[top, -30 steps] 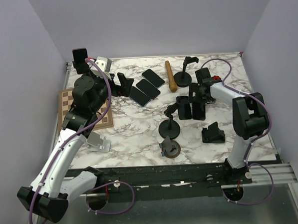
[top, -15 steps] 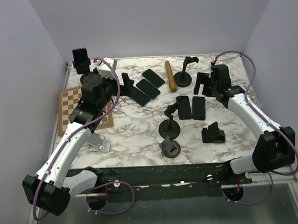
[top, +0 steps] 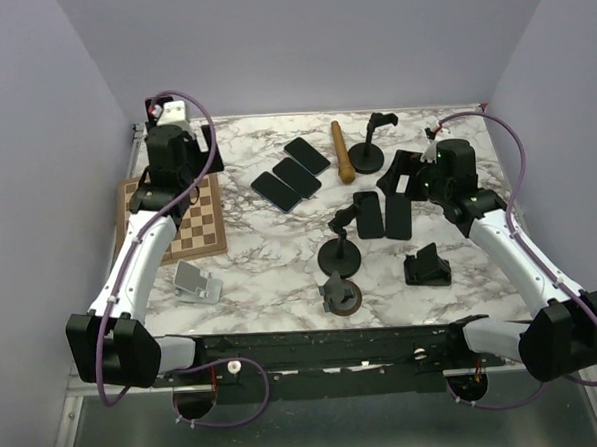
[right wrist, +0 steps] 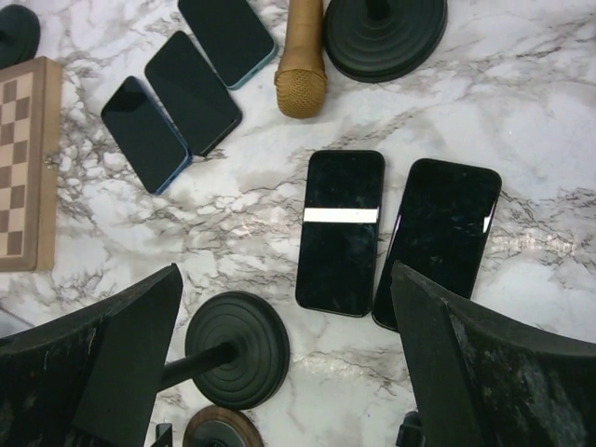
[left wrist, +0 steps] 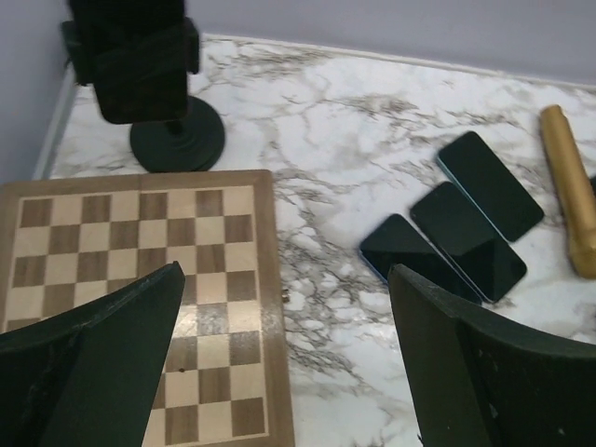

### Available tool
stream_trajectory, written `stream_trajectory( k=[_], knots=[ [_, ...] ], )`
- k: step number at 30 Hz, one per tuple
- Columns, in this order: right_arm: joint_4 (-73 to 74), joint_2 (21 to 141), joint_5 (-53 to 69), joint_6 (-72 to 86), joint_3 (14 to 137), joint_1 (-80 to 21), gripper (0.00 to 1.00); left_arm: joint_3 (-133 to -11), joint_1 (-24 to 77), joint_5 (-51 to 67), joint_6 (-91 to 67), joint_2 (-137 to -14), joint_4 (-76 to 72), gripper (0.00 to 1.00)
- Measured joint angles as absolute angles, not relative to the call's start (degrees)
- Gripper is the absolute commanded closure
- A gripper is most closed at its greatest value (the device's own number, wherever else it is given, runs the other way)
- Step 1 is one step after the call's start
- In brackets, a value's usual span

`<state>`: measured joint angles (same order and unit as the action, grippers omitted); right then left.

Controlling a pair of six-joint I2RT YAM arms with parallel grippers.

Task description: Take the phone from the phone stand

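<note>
Left end effector (left wrist: 286, 275) fingers spread wide, empty, hovering above chessboard (left wrist: 140, 279); arm stretched toward far-left corner. Phone (left wrist: 138, 65) upright in phone stand (left wrist: 177, 138), just beyond chessboard's far edge, ahead-left of fingers, apart. Right end effector (right wrist: 284, 275) likewise spread, well right of chessboard.

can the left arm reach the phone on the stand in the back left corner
Probably yes: the left gripper hangs open near the phone clamped in its stand, with only the flat chessboard lying between them.
</note>
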<state>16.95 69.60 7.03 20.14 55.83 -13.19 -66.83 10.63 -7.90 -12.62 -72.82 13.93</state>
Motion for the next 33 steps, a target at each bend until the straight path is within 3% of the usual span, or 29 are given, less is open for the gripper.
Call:
stream_trajectory(
  k=[6,14,26,33],
  knots=[
    [16.1,68.6,10.2,20.2,55.8,-13.2,0.0,-74.4,1.4,-8.5,-12.6,-79.1,15.7,0.01],
    [16.4,68.6,13.8,20.1,57.0,-13.2,0.0,-92.7,-5.2,-8.1,-8.0,-97.4,18.8,0.01],
    [15.9,71.8,15.9,20.0,60.7,-13.2,0.0,-113.9,-5.1,-7.2,-2.8,-113.1,22.5,0.01],
    [15.8,72.7,16.0,20.0,60.7,-13.2,0.0,-117.0,-4.9,-7.3,-2.7,-116.7,22.9,0.01]
  ],
)
